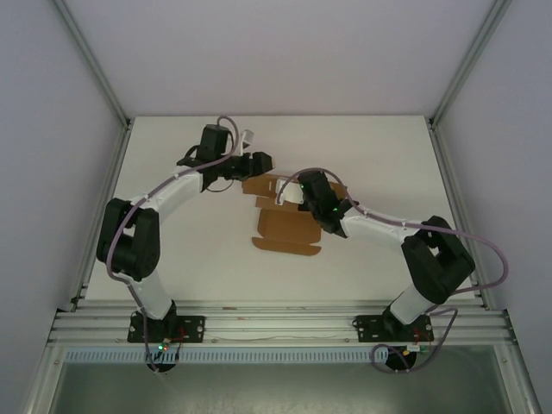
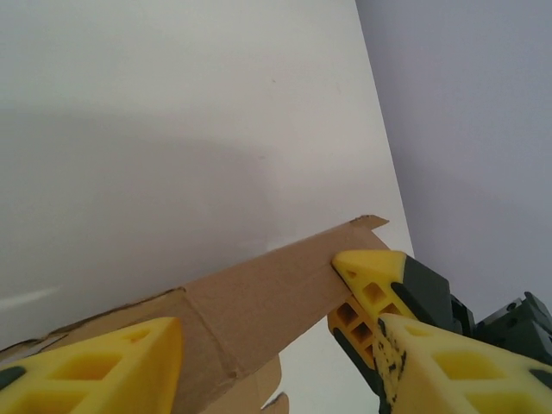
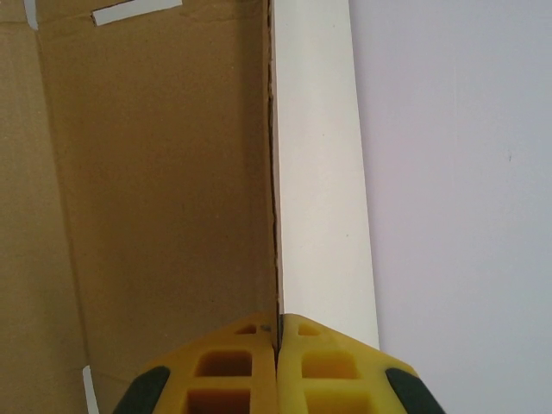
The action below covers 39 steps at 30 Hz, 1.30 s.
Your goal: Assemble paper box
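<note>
The paper box (image 1: pixel 285 228) is a brown die-cut sheet lying mid-table with its far part lifted. My right gripper (image 1: pixel 304 193) reaches in from the right and pinches one raised flap. In the right wrist view its fingertips (image 3: pixel 277 323) are shut on the thin edge of that flap (image 3: pixel 155 172), brown on the left and white on the right. My left gripper (image 1: pixel 259 164) is at the sheet's far left end. In the left wrist view its jaws (image 2: pixel 280 332) stand apart around a raised brown strip (image 2: pixel 259 293), whose far end the right gripper's yellow fingers (image 2: pixel 371 280) hold.
The white table (image 1: pixel 172 172) is walled in by pale panels and aluminium posts (image 1: pixel 90 60). A ribbed metal rail (image 1: pixel 276 323) runs along the near edge between the two arm bases. The table's right edge (image 2: pixel 384 164) meets the wall beyond the strip.
</note>
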Each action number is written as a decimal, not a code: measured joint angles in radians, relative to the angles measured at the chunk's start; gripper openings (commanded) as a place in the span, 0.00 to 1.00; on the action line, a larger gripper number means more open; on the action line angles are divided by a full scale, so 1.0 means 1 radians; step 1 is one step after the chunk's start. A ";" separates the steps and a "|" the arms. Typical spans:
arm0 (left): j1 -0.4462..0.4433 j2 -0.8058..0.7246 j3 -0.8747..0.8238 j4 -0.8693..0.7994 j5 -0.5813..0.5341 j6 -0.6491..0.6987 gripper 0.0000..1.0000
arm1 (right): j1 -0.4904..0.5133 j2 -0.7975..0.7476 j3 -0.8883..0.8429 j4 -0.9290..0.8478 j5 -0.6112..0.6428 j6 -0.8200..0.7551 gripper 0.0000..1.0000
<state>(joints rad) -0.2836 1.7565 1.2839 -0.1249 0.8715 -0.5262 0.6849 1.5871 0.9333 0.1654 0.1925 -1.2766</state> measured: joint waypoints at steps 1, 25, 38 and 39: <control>-0.005 0.000 0.000 0.000 0.006 -0.002 0.56 | 0.000 0.000 0.000 0.000 0.000 0.000 0.00; -0.038 0.040 -0.175 0.387 -0.010 -0.357 0.52 | 0.005 -0.008 -0.062 0.090 -0.019 0.209 0.00; -0.051 0.164 -0.277 1.027 -0.018 -0.778 0.42 | 0.002 -0.040 -0.090 0.172 -0.043 0.359 0.00; -0.052 0.164 -0.277 1.035 -0.016 -0.782 0.42 | 0.002 -0.040 -0.090 0.174 -0.043 0.362 0.00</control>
<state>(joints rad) -0.3355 1.9202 1.0073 0.9104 0.8551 -1.3083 0.6865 1.5467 0.8433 0.3397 0.1497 -0.9150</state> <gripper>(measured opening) 0.430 0.050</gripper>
